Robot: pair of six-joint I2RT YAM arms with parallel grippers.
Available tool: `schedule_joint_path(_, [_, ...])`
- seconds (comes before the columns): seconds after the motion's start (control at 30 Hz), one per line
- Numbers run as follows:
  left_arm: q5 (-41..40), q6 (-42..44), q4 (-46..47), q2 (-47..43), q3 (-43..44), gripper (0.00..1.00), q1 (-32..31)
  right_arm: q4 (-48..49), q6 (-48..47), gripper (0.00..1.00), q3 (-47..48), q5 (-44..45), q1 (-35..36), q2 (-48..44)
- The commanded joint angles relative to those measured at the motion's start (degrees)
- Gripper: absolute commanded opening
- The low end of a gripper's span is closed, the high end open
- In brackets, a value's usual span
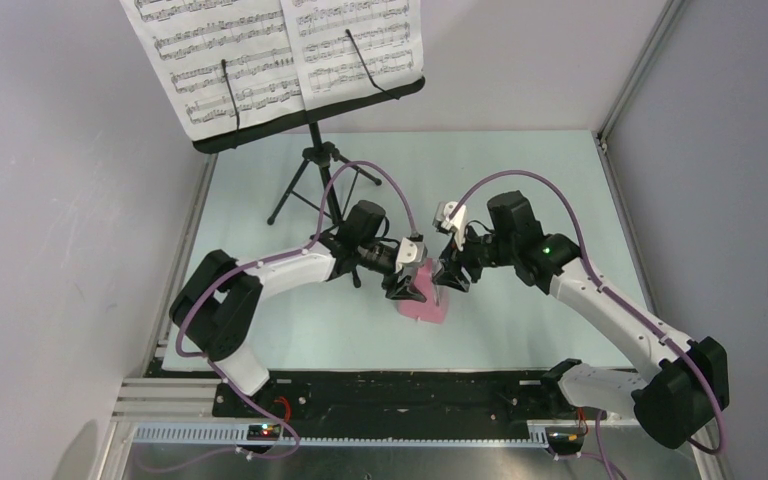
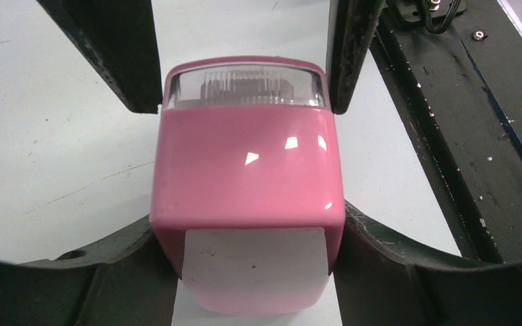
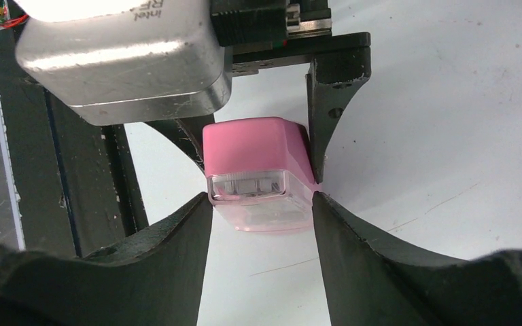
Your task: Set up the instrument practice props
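Observation:
The small pink metronome [image 1: 426,300] is held up over the middle of the table, between both grippers. My left gripper [image 1: 406,284] is shut on its pink body [image 2: 245,163], one finger on each side about halfway up. My right gripper [image 1: 447,278] comes from the opposite side, and its fingertips [image 3: 200,210] are still open around the two sides of the clear cover [image 3: 248,185]. The right fingers [image 2: 119,61] also show in the left wrist view, flanking the cover [image 2: 245,87]. The black music stand [image 1: 312,106] stands at the back left and holds the white sheet-music pages [image 1: 260,50].
The stand's tripod legs [image 1: 322,178] spread on the table just behind the left arm. The grey walls close in on the left and right. The black rail [image 2: 462,136] at the table's near edge lies in front of the metronome. The left wrist camera [image 3: 122,61] hangs close over it.

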Motion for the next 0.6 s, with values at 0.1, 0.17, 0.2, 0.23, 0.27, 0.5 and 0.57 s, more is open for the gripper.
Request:
schedule_joint_path(0.1, [-7.4, 5.4, -10.0, 4.0, -1.9, 0.19, 0.4, 4.0, -1.8, 0.55, -0.4, 0.0, 0.5, 0.3])
schedule_joint_path(0.17, [-7.2, 4.8, -10.1, 4.5, -1.6, 0.19, 0.4, 4.6, -2.0, 0.53, -0.5, 0.9, 1.3, 0.8])
schedule_joint_path(0.2, [-6.9, 4.6, -10.3, 4.8, -1.2, 0.19, 0.4, 4.8, -2.1, 0.52, -0.4, 1.2, 1.4, 1.2])
schedule_joint_path(0.23, [-6.7, 4.3, -10.4, 5.0, -1.1, 0.19, 0.5, 4.8, -2.0, 0.52, -0.5, 1.1, 1.6, 1.3])
schedule_joint_path(0.27, [-6.2, 4.2, -10.6, 5.2, -0.8, 0.19, 0.4, 5.0, -2.0, 0.52, -0.4, 0.9, 1.6, 1.6])
schedule_joint_path(0.5, [-6.2, 4.5, -11.4, 5.5, -0.4, 0.15, 0.4, 6.8, -1.4, 0.55, -0.5, 0.0, 2.0, 2.5])
schedule_joint_path(0.57, [-6.3, 4.9, -11.9, 5.6, -0.3, 0.14, 0.4, 7.0, -1.6, 0.56, -0.5, 0.5, 2.3, 2.9])
